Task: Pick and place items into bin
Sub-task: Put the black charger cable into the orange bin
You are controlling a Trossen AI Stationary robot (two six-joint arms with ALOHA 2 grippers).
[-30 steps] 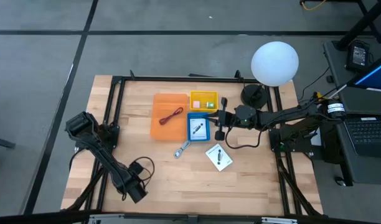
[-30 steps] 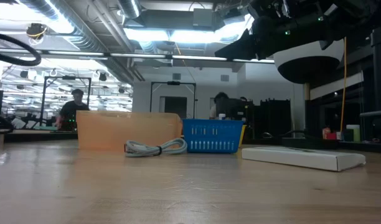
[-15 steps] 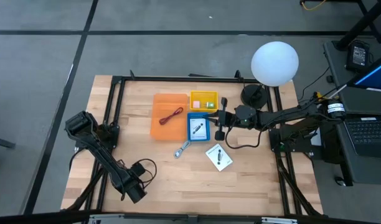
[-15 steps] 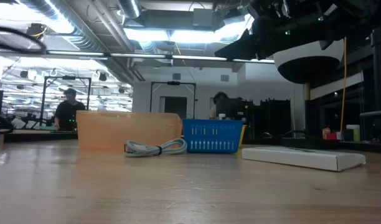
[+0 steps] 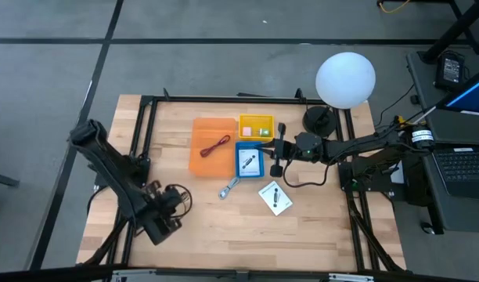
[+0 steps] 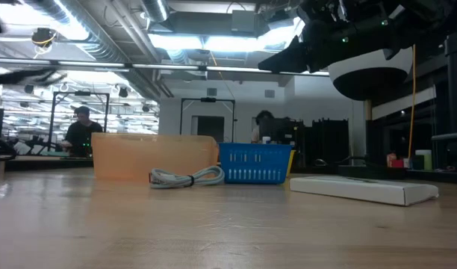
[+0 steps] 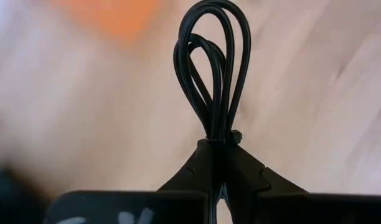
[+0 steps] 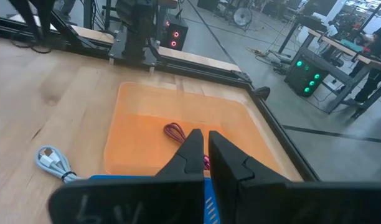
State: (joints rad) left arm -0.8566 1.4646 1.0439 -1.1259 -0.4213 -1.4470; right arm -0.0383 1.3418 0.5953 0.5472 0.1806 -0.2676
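My left gripper (image 5: 170, 211) is over the table's near left part, shut on a coiled thin black cable (image 7: 212, 68). An orange bin (image 5: 200, 160) holds a thin red cable (image 5: 217, 146). A yellow bin (image 5: 256, 119) holds tiny pink and green pieces. A blue bin (image 5: 240, 149) holds a white card. A second white card (image 5: 275, 197) and a coiled silver-blue cable (image 5: 229, 187) lie flat on the table. My right gripper (image 8: 206, 140) hangs shut over the blue bin's right edge, touching nothing. My left gripper pinches the black cable's bunched, tied end (image 7: 223, 138) between its two fingertips (image 7: 200, 163). The fingers slant steeply down from the near left. The loops (image 5: 178, 197) stand out beyond the fingertips, lifted clear of the table.
A black frame rail (image 5: 224, 100) runs round the tabletop. A white globe lamp (image 5: 345, 78) stands at the far right corner. In the low view, the orange bin (image 6: 154, 157), blue bin (image 6: 255, 163) and card (image 6: 363, 188) stand in a row. Bare wood lies along the near edge.
My left gripper has risen from the near left of the table and tipped and rolled, carrying the black cable up with it a little toward the far edge. My right arm has kept still.
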